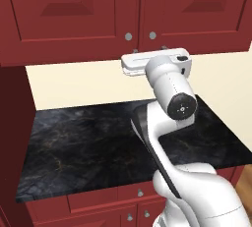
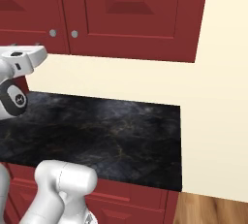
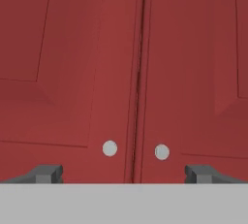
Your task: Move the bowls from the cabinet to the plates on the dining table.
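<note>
The cabinet (image 1: 74, 10) hangs across the top of the scene with both panelled doors shut, so the bowls the task names are presumably behind them and cannot be seen; neither can any plate. Going left to right in the left base view: the left door, then the left knob (image 1: 128, 37) and the right knob (image 1: 152, 35) close together on either side of the centre seam, then the right door. Under the cabinet lies a black marble table (image 1: 74, 142) with gold veining, bare where it shows, with red drawer fronts (image 1: 98, 199) along its near edge.

The gripper (image 3: 124, 173) is raised to the bottom edge of the doors and aimed straight at them. The jaws stand fully apart and hold nothing. In the hand view, the left fingertip (image 3: 46, 173) sits well left of the left knob (image 3: 110, 148) and the right fingertip (image 3: 201, 173) well right of the right knob (image 3: 162, 152), so both knobs and the vertical seam (image 3: 138, 72) fall between the jaws, a little above them in that picture.

That relation is what the coming move seems to turn on. The knobs lie ahead of the jaws and slightly up, and the hand is centred on the seam, not on either knob. To open a door, the gripper would probably have to shift sideways to one knob, close on it, and pull back toward the near side. The task appears to be at its very start.
</note>
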Controlling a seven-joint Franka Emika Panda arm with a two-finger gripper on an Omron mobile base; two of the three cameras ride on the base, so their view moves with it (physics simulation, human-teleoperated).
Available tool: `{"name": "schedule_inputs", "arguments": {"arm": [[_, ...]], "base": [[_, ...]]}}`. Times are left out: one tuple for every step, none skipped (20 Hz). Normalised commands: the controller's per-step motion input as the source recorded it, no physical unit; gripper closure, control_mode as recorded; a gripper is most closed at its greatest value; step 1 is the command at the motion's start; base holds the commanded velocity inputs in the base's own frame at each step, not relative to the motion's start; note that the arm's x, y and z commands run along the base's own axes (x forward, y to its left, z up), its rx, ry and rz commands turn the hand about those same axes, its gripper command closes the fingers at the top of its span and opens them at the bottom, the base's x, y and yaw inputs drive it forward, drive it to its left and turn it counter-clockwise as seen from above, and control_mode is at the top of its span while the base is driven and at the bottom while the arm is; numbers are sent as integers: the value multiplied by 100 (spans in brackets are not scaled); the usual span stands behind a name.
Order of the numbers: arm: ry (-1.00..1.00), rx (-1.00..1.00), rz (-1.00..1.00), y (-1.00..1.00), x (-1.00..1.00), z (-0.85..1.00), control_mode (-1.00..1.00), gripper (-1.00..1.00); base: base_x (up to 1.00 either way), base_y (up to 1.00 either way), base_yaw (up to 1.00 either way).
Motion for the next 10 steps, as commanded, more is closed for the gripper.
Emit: {"name": "schedule_inputs", "arguments": {"arm": [[0, 0, 0, 0, 29, -1, -100, -100], [0, 0, 0, 1, 29, -6, -100, -100], [0, 0, 0, 0, 29, -9, -100, -100], [0, 0, 0, 0, 27, -9, -100, -100], [0, 0, 0, 0, 26, -5, -100, -100], [0, 0, 0, 0, 25, -4, -100, -100], [0, 0, 0, 4, 24, -1, -100, -100], [0, 0, 0, 5, 23, 0, -100, -100], [0, 0, 0, 8, 24, 0, -100, -100], [0, 0, 0, 9, 24, 0, -100, -100]], "base": [[0, 0, 0], [0, 0, 0], [0, 0, 0], [0, 0, 0], [0, 0, 0], [0, 0, 0], [0, 0, 0], [0, 0, 0], [0, 0, 0], [0, 0, 0]]}}
